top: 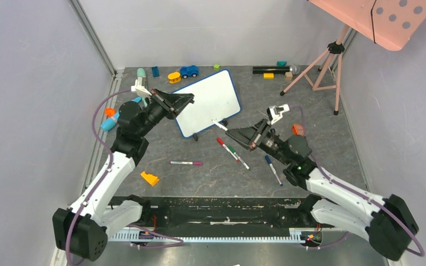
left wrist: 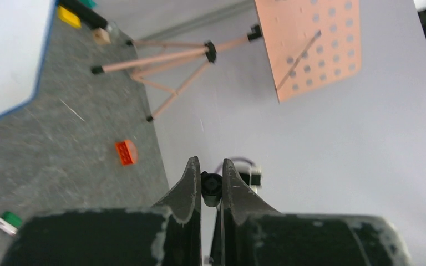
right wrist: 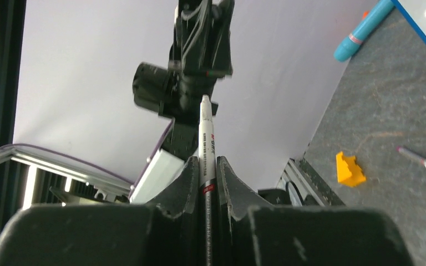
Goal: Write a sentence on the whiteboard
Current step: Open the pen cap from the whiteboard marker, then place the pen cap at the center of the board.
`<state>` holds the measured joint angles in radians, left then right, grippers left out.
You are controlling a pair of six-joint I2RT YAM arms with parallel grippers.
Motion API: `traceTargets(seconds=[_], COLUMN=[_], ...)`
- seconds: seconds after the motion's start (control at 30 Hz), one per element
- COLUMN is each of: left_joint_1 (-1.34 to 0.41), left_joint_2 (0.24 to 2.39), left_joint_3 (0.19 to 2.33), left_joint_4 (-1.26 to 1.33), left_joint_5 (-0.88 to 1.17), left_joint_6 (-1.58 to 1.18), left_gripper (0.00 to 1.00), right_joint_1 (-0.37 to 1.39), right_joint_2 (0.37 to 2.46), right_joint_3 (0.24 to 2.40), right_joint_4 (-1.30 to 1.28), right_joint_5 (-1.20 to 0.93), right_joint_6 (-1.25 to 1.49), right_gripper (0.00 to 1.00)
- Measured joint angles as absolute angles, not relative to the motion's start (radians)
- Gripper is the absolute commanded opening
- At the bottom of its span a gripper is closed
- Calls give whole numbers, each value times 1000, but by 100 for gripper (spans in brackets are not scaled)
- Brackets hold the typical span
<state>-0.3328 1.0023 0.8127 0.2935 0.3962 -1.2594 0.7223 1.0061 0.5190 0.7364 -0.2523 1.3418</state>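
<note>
The whiteboard lies tilted at the back centre, blue-framed. Its face is plain white, and the sentence is not in view. My left gripper hovers at the board's left edge, shut on a small black cap, which sits end-on between the fingertips of this gripper. My right gripper is just off the board's near edge, shut on a white marker. The marker pokes forward toward the board's near corner. A bit of the board's frame shows in the right wrist view.
Loose markers lie in front of the board: a red and green pair, a pink one, a blue one. An orange wedge, toy car, black tube and pink tripod are around.
</note>
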Motion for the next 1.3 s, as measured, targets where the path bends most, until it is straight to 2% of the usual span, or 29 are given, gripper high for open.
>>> traceTargets(seconds=[0.13,0.27,0.43,0.73,1.03,1.3], left_joint_1=[-269,-275,-360,-558,-687,-779], left_joint_2=[1017,1083,1189,1379,1631,1792], left_joint_3=[810,810,810,840,991,1036], left_joint_4=[287,286,240,142,57,64], left_joint_5=[392,395,360,244,118,81], left_joint_6=[-1256,-1243,-1178,-1051,-934,-942], left_gripper=[2,2,2,2,3,5], right_joint_1=[724,723,722,722,722,722], right_joint_2=[838,700,605,577,545,548], right_joint_3=[418,427,543,818,910,929], right_joint_4=[640,418,72,-424,-658,-740], right_joint_5=[-223,-157,-25,241,411,466], right_joint_6=[1335,1267,1139,958,884,863], right_gripper=[0,0,0,0,0,0])
